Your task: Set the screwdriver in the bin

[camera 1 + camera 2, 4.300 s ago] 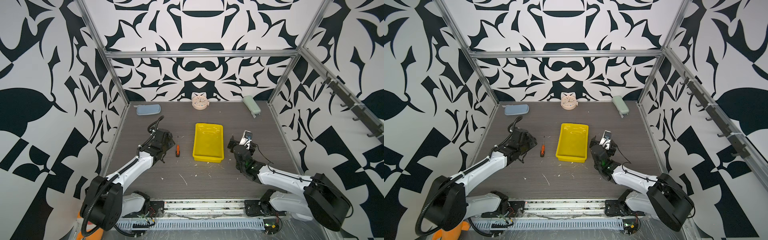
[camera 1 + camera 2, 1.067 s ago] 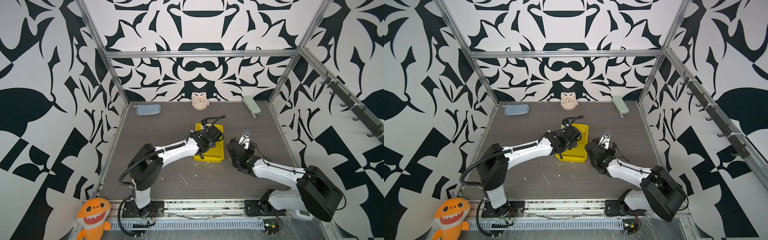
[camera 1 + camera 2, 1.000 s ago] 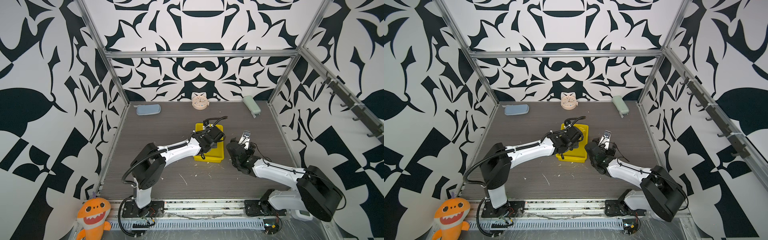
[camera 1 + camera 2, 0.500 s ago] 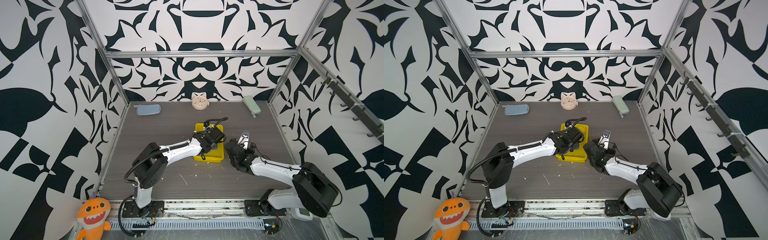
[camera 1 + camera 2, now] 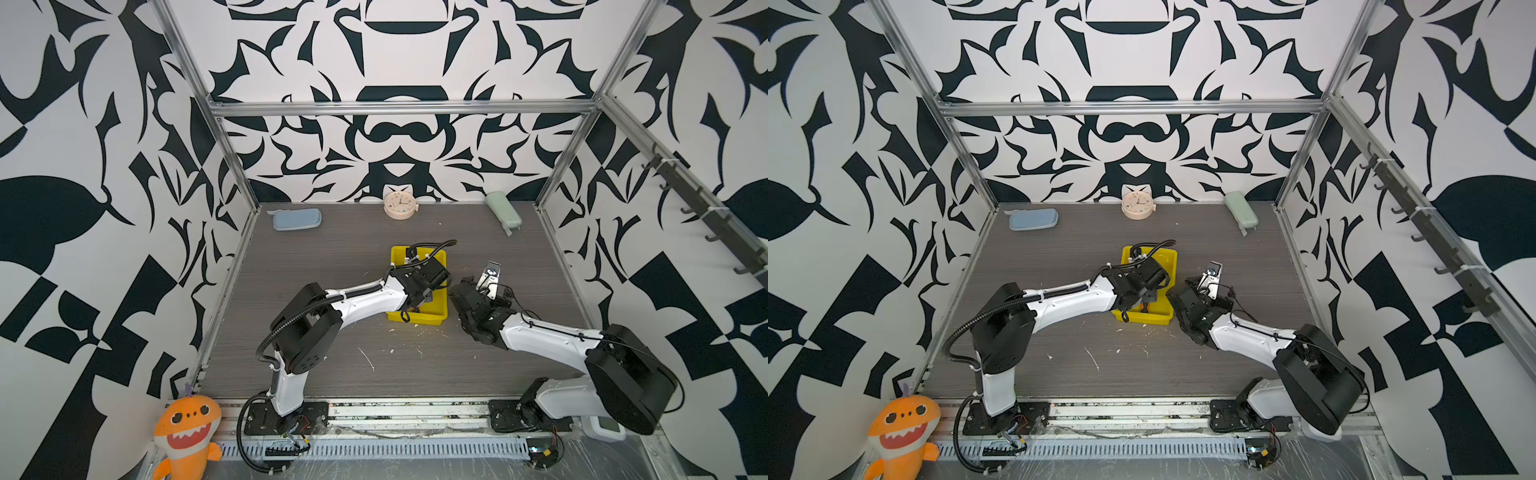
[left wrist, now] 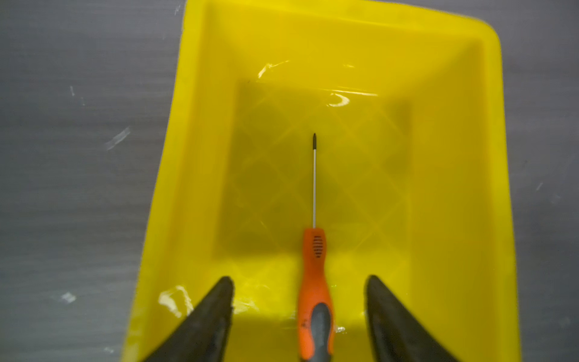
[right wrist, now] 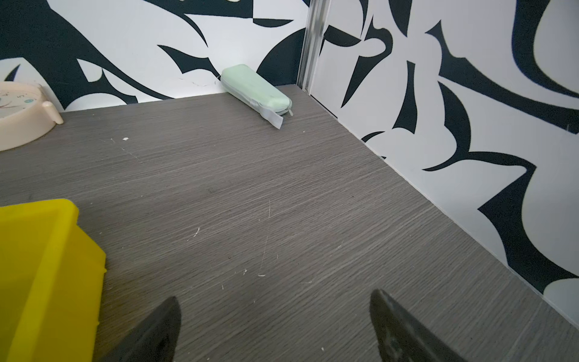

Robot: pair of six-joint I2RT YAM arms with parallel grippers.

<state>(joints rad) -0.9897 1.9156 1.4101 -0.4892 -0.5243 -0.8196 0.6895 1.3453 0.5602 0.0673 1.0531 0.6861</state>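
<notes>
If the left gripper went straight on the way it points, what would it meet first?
Likely the screwdriver between the fingers of the open left gripper, then the bin floor; depth is unclear.

I'm driving a lab robot cell: aluminium frame (image 5: 399, 109), black-and-white patterned walls (image 5: 83, 124) around a grey desk (image 5: 332, 257), base rail (image 5: 399, 411) in front.

Glossy yellow plastic bin (image 6: 445, 188), screwdriver (image 6: 314, 250) with thin metal shaft, matt wood-grain table (image 7: 282, 203)

Left tool (image 6: 299, 278) spread wide, right tool (image 7: 275, 295) likewise spread
</notes>
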